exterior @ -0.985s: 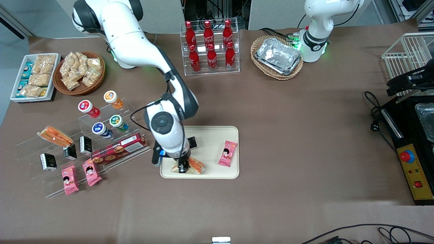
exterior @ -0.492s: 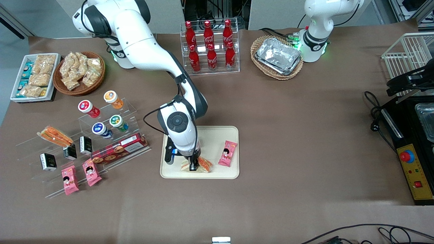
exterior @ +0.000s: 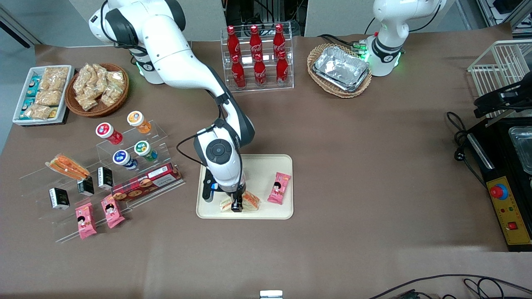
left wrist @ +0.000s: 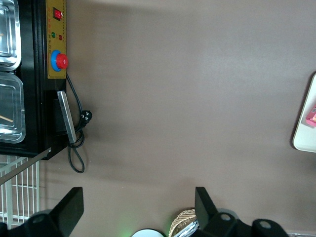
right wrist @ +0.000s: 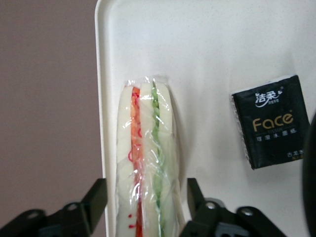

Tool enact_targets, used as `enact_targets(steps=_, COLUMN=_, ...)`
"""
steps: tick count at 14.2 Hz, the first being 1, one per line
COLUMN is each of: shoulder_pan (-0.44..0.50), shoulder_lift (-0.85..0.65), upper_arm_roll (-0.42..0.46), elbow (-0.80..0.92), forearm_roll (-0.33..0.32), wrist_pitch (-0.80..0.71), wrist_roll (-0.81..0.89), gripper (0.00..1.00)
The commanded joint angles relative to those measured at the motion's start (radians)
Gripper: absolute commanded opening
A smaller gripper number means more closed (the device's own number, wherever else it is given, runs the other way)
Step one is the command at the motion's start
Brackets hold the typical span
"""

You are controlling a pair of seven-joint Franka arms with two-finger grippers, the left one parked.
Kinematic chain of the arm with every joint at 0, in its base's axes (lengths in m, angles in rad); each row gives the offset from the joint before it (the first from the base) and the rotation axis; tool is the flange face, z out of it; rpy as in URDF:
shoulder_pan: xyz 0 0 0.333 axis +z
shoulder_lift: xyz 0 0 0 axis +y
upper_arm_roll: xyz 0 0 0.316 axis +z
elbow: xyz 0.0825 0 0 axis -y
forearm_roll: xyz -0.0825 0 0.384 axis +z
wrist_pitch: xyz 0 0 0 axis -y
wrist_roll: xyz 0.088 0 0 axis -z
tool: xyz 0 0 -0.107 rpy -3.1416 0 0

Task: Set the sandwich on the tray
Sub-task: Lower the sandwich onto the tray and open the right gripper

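Tool (right wrist: 143, 205) spread wide, fingers straddling the sandwich (right wrist: 147, 163) without touching. Sandwich rests on the tray (exterior: 266, 166), hugging its rim; tissue pack (right wrist: 271, 121) near.

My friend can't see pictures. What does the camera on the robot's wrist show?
A wrapped sandwich with red and green filling stands on its edge on a cream tray, close to the tray's rim. The robot's claw is open, one finger on each side of the sandwich. A small black pack marked Face lies on the tray beside it.
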Motion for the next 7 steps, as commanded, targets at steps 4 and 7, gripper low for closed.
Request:
enact_targets(steps=4, shoulder_pan=0.005, shoulder_lift=0.018, upper_arm_roll=-0.011, elbow=0.031, forearm_roll=-0.008, wrist_pitch=0.009, wrist_roll=0.012, gripper=1.00)
enact_targets(steps=7, shoulder_pan=0.003, shoulder_lift=-0.018, upper_arm_roll=-0.014, elbow=0.031, forearm_roll=-0.038, wrist_pitch=-0.052, wrist_roll=0.009, gripper=1.00)
